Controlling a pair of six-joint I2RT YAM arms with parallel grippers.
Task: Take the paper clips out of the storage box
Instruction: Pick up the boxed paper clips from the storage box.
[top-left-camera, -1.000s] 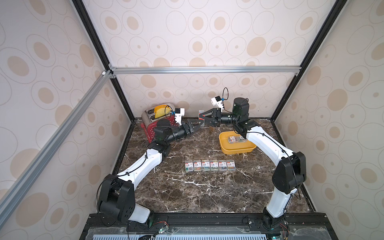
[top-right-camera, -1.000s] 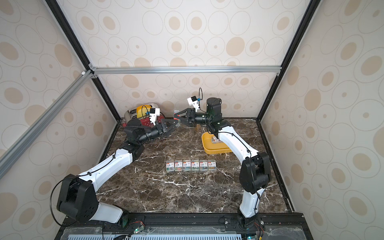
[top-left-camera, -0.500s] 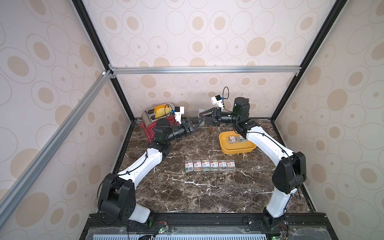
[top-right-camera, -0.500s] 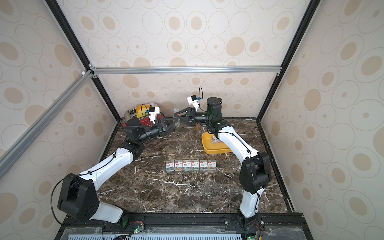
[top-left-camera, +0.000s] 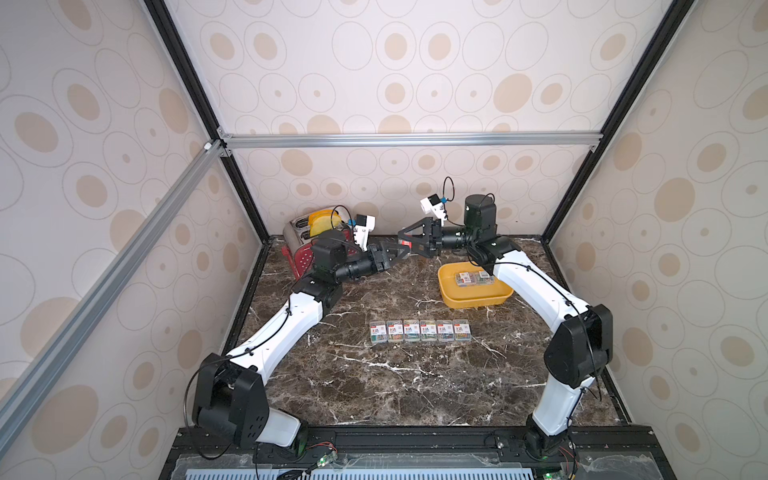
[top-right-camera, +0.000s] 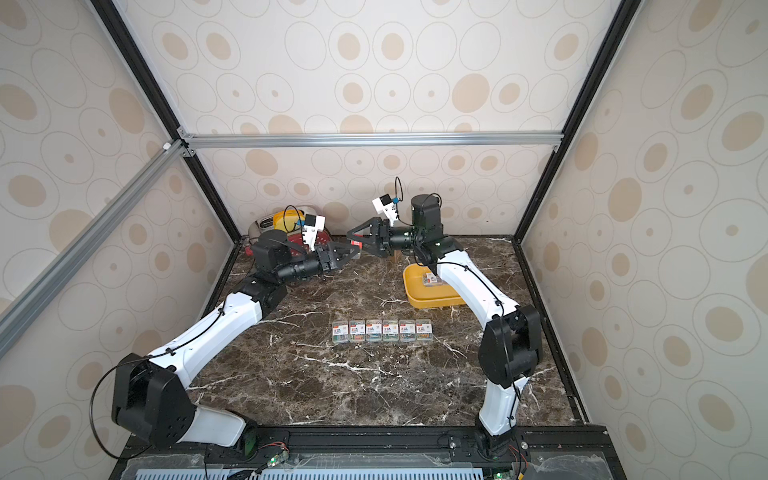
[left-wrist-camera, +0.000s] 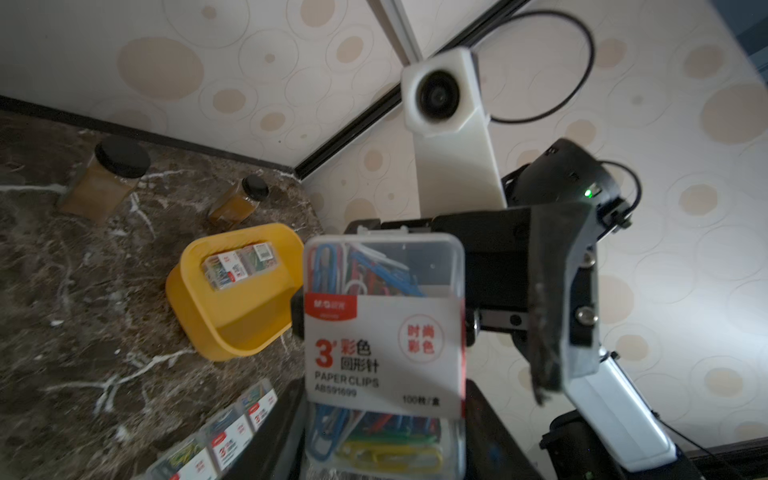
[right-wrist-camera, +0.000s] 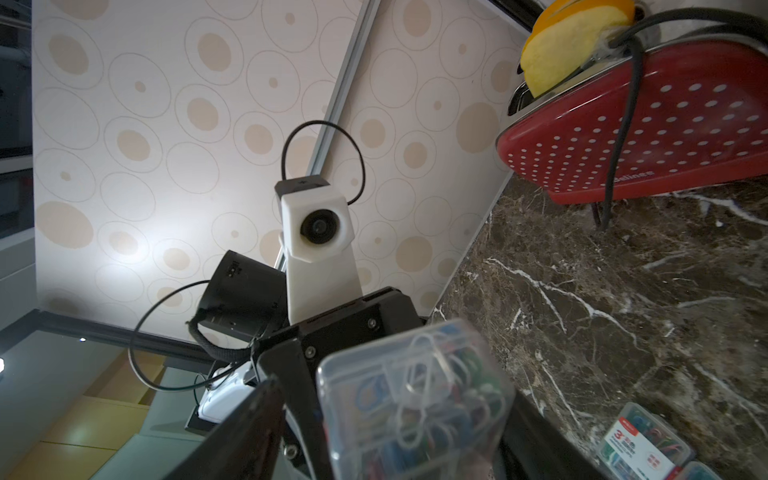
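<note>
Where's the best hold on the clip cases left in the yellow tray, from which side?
From straight above: the yellow tray walls block the sides. The clip cases lie flat, packed together near its far wall, so neighbours probably block a sideways pinch. Pinch one case by its near and far edges; the near floor is bare, the far gap unclear.

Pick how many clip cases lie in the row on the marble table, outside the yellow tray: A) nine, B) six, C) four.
B: the row of clip cases holds six, side by side on the table, as both top views show.
</note>
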